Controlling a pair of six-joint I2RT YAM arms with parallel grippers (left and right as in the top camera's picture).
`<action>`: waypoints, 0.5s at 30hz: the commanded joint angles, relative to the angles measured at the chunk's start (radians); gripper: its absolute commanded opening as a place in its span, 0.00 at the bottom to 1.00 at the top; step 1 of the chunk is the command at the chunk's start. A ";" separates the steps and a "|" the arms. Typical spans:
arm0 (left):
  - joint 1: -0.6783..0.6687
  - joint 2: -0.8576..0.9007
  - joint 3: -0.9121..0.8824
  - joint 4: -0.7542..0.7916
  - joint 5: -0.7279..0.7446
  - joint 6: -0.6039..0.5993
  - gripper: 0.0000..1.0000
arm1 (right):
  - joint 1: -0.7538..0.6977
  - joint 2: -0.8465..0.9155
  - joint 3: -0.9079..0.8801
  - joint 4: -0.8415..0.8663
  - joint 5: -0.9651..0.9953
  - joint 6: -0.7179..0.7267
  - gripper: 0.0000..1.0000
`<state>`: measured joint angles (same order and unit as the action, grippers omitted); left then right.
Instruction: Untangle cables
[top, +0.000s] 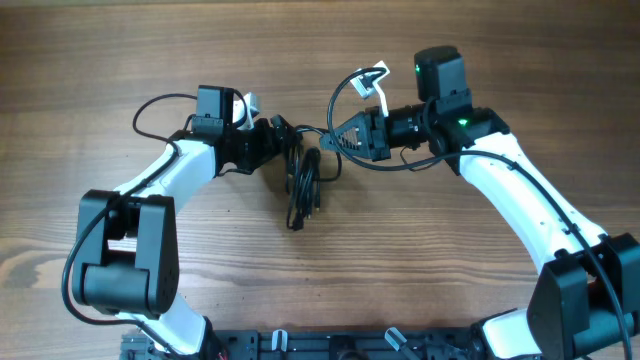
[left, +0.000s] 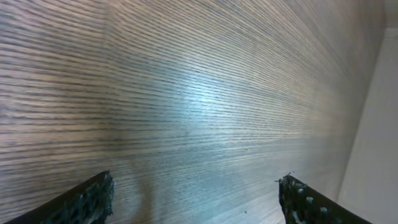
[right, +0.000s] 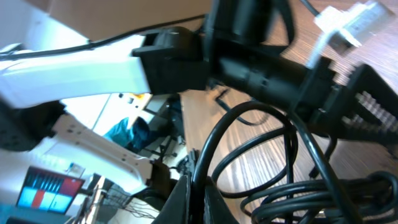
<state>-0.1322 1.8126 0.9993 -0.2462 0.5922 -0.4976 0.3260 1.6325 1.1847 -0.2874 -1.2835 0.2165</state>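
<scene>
- Wood-grain table (top: 480, 60) lies under both pairs of fingers. No box, tray or other container shows on it, so nothing is held in one.
- Black cables (top: 303, 185) hang in a tangled bunch above the wood, between the two pairs of fingers and just beyond their tips.
- Left gripper (left: 196, 205): the fingers stand wide apart with only bare wood between them in the wrist view, and the bunch is outside that view.
- Right gripper (right: 194, 199): the fingers are pressed together, and a cord loop rises straight from their tips, so it looks pinched there.
- White camera mount (top: 375, 78) sits behind the right fingers, up by the wrist.
- Risk: nothing pins the bunch, so a pull from the right fingers would likely drag it all along or tighten the knot rather than free one cord.
- Risk: the left fingers may close on bare wood, or a loop may snag the right arm's own wire (top: 400, 166) close by.
</scene>
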 joint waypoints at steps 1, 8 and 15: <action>-0.004 0.007 -0.004 0.000 -0.029 0.014 0.85 | 0.002 -0.018 0.021 0.092 -0.105 0.103 0.04; 0.003 0.007 -0.004 -0.013 -0.078 -0.010 0.93 | 0.002 -0.018 0.020 0.280 -0.005 0.420 0.04; 0.061 0.007 -0.004 -0.047 -0.111 -0.058 0.95 | 0.002 -0.018 0.018 0.279 -0.187 0.226 0.04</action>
<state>-0.1093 1.8126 0.9993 -0.2848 0.5072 -0.5220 0.3260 1.6321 1.1851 -0.0174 -1.3048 0.5785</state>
